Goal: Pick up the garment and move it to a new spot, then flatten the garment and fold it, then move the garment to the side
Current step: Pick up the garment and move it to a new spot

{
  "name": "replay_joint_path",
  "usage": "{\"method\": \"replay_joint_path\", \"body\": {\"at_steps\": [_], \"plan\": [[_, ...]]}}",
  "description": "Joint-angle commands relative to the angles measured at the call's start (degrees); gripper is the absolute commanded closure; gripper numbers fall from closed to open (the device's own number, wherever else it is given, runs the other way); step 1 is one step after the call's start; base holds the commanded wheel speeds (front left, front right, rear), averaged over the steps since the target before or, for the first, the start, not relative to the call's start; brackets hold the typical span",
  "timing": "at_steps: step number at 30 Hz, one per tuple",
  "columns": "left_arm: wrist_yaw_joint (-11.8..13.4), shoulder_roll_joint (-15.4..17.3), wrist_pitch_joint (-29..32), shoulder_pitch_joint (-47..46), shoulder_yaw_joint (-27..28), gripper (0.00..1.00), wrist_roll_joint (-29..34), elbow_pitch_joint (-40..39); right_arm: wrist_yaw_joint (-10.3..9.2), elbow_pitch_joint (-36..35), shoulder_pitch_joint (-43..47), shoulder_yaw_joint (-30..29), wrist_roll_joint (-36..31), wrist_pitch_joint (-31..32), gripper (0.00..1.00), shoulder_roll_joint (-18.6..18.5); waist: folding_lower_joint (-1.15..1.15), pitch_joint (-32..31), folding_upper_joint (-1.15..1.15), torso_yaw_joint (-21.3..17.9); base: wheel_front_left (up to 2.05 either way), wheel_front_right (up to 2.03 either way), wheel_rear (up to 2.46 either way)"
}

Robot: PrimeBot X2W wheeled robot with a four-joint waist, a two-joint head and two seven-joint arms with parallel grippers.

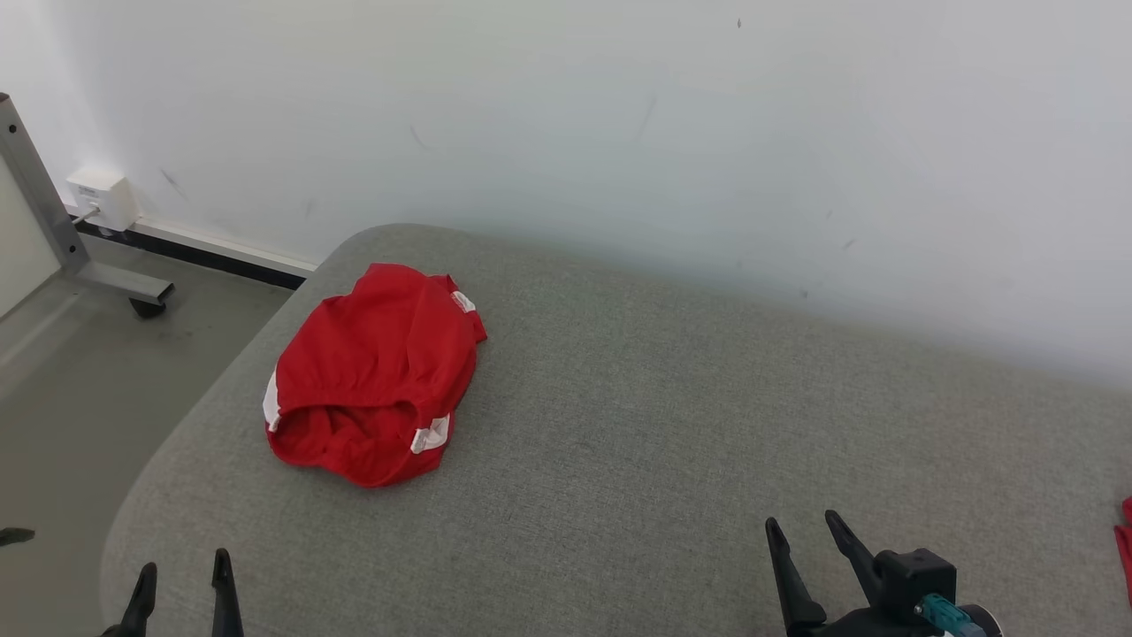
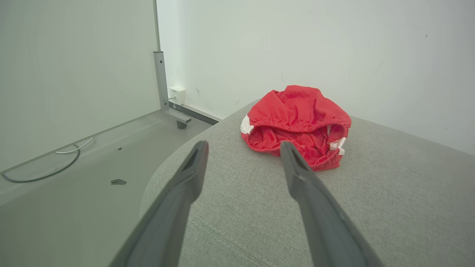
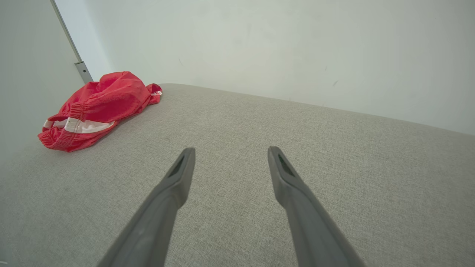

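The crumpled red garment [image 1: 371, 376] lies at ten o'clock on the grey fabric worktop [image 1: 663, 425], near its left edge. The left gripper [image 1: 184, 562] at seven o'clock and the right gripper [image 1: 802, 519] at five o'clock both stand spread, holding nothing.

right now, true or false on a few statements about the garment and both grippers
1. The red garment lies near the left end of the grey cushion. True.
2. The left gripper is shut on the garment. False: it is open, short of the garment, holding nothing.
3. The right gripper is open above bare cushion. True.
4. The garment is folded flat. False: it is bunched up, with its waistband gaping.
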Motion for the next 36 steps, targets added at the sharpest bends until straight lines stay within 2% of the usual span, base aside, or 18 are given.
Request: {"method": "replay_joint_path", "body": {"at_steps": [1, 7, 13, 18, 25, 31, 34, 36], "plan": [[0.1, -0.1, 0.0, 0.0, 0.1, 0.00, -0.1, 0.1, -0.16, 0.0, -0.4, 0.0, 0.1, -0.2, 0.00, 0.0, 0.00, 0.1, 0.00, 0.0, 0.00, 0.00, 0.00], [0.4, -0.4, 0.0, -0.2, 0.0, 0.00, 0.0, 0.2, -0.16, 0.2, -0.6, -0.8, -0.8, -0.2, 0.00, 0.0, 0.00, 0.4, 0.00, -0.2, 0.00, 0.00, 0.00], [-0.4, 0.4, 0.2, -2.5, -1.0, 0.00, -0.5, 3.1, -0.16, -0.5, -1.2, 0.1, -1.2, 0.3, 0.00, 0.0, 0.00, 1.8, 0.00, -1.8, 0.00, 0.00, 0.00], [-1.4, 1.8, 3.9, -8.9, -3.1, 0.00, -1.5, 7.9, -0.16, -1.6, -2.0, 0.1, -2.9, 1.4, 0.00, 0.0, 0.00, 4.5, 0.00, -3.9, 0.00, 0.00, 0.00], [-1.8, 4.3, 11.0, -22.4, -3.9, 0.00, -4.5, 14.7, -0.16, -5.9, -5.5, 3.3, -5.4, 4.3, 0.00, -1.8, 0.00, 12.7, 0.00, -10.0, 0.00, 0.00, 0.00], [-1.5, 6.7, 16.5, -34.3, -2.4, 0.00, -7.3, 21.9, -0.16, -9.6, -8.5, 7.6, -5.2, 6.4, 0.00, -4.0, 0.00, 18.9, 0.00, -15.3, 0.00, 0.00, 0.00], [-0.5, 7.7, 19.2, -39.2, -1.3, 0.00, -8.6, 25.1, -0.16, -11.3, -9.7, 9.1, -4.6, 7.2, 0.00, -5.1, 0.00, 21.4, 0.00, -17.6, 0.00, 0.00, 0.00], [1.1, 9.0, 22.2, -41.4, -0.8, 0.00, -8.6, 27.5, -0.16, -12.6, -10.5, 10.2, -4.4, 7.7, 0.00, -5.5, 0.00, 23.3, 0.00, -19.2, 0.00, 0.00, 0.00]]}}
